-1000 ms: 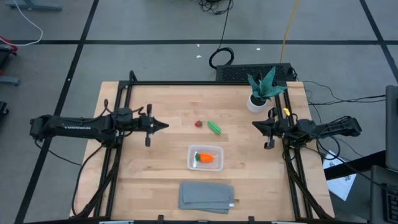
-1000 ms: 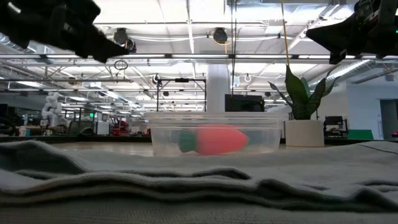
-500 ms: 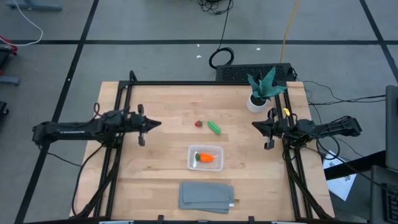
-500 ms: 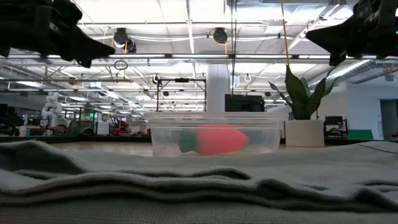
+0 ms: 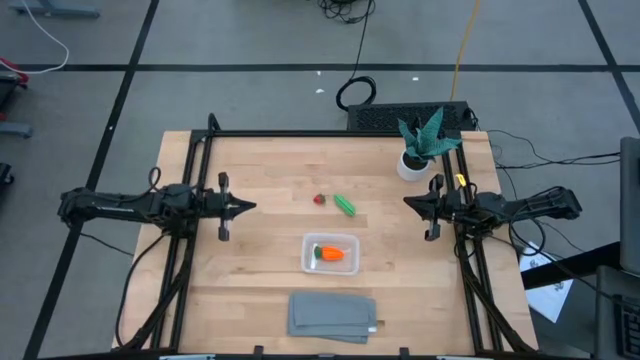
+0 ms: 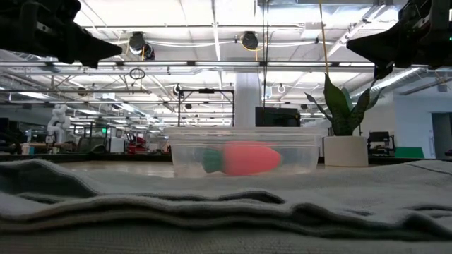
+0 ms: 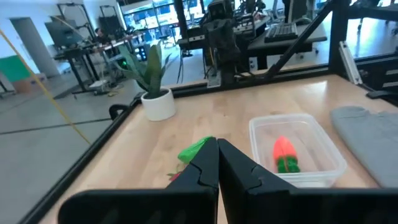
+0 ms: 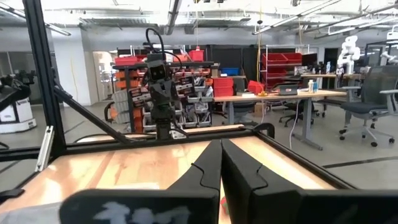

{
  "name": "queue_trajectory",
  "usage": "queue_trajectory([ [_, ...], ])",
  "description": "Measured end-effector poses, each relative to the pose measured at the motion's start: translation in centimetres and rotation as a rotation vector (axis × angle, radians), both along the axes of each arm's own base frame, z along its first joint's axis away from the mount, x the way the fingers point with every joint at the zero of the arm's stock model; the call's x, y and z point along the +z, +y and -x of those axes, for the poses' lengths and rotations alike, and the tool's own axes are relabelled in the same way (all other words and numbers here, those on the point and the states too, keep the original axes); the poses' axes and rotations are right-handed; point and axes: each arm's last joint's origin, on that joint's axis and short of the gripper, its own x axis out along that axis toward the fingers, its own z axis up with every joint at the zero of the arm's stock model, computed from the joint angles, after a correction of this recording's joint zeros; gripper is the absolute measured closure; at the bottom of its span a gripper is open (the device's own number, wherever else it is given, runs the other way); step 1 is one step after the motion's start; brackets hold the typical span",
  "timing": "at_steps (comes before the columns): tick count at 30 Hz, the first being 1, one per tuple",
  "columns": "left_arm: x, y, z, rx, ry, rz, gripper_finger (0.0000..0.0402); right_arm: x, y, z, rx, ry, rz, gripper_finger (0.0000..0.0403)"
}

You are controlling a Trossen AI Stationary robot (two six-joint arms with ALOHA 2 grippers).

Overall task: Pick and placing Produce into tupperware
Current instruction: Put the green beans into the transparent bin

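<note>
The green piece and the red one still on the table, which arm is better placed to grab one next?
Slight edge to the left. The red piece and green piece lie about midway, marginally nearer the right claw, but the left claw has both in its wrist view.

The table (image 5: pixel 260 170) is seen from straight overhead in the high view. The low view is taken at tabletop height, close behind the cloth (image 6: pixel 226 204). The tupperware (image 6: pixel 244 152), at 6 o'clock overhead, is shared by all 4 views.
</note>
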Motion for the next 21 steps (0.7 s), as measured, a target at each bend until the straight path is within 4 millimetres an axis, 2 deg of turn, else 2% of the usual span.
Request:
queue_trajectory([
  [7,0.1,0.0,0.0,0.003,-0.003,-0.031,0.0401,0.4,0.0,0.0,0.004,-0.046,-0.040,0.0403],
  [10,0.1,0.0,0.0,0.002,-0.003,-0.049,0.0401,0.5,-0.2,-0.1,-0.056,-0.055,-0.074,0.0403],
  [21,0.5,0.0,0.0,0.002,-0.042,-0.072,0.0401,-0.7,-0.9,-1.7,-0.193,0.099,-0.115,0.0403],
])
